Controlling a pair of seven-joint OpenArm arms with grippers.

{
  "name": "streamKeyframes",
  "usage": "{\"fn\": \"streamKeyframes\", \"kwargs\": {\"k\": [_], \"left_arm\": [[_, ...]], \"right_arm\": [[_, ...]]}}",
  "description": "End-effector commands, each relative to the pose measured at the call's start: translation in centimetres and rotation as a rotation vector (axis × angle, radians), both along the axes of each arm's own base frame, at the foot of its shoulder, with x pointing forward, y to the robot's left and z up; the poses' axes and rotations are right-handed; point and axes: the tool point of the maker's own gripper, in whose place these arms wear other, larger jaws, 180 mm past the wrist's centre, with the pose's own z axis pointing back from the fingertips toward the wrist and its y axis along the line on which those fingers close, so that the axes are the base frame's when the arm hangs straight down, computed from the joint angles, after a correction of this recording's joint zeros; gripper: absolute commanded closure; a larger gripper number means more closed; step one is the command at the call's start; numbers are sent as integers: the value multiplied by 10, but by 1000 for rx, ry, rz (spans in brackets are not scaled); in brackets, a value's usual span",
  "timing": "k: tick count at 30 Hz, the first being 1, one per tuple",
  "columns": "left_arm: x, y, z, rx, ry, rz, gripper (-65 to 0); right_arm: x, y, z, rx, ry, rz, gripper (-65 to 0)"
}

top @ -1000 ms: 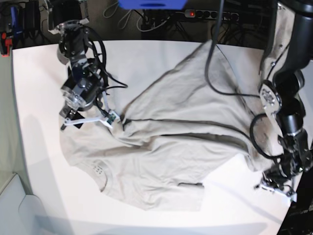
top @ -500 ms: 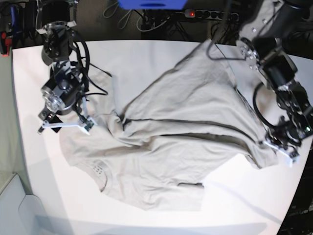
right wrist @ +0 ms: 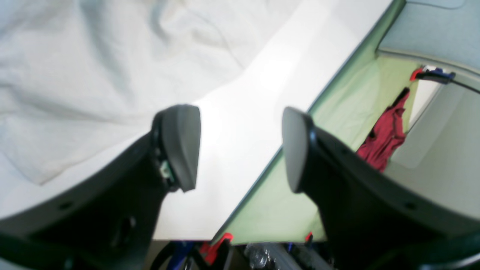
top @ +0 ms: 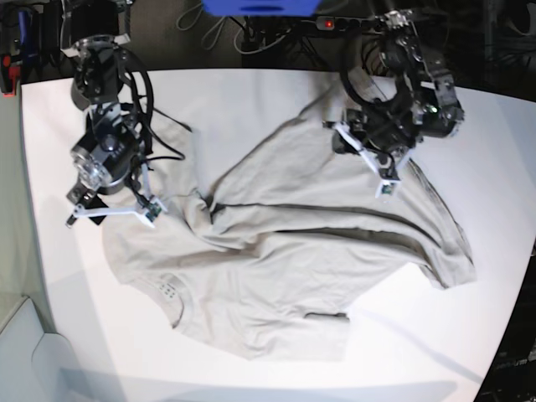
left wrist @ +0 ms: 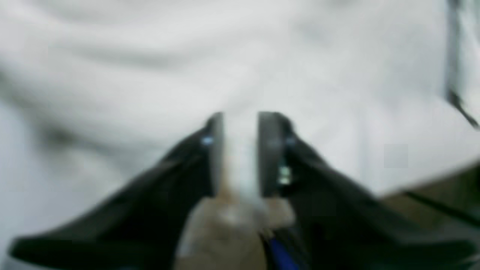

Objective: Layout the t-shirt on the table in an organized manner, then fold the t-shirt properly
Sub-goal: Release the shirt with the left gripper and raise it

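T-shirt (top: 301, 251) on table (top: 251, 92)

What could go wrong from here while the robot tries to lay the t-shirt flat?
1. The t-shirt lies bunched with a long fold across its middle; pulling one edge may tighten that fold.
2. The left tool hovers over the cloth with a narrow gap and might pinch several layers.
3. The right tool, open beside the shirt's edge, may close on bare table.

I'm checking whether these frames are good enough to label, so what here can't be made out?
- Left wrist view: blurred throughout; whether the left gripper pinches the t-shirt can't be told.
- Base view: the neck label on the t-shirt is too small to see.
- Base view: folds hide the t-shirt's lower layers.
- Right wrist view: the fingers hide part of the table.
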Motion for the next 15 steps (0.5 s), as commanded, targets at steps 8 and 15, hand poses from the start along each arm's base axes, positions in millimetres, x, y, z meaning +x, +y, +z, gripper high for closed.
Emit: {"fn": "streamKeyframes", "kwargs": {"k": [8,15], "left_arm": [[-12,-16,-15,-44,-23,-9,-277],[-9,10,-17,-29,-21,78,-58]], "right_arm": [[2,-3,7,-11,-22,-1,-348],[-2,-3,4,-11,-12,-3,-348]]}}
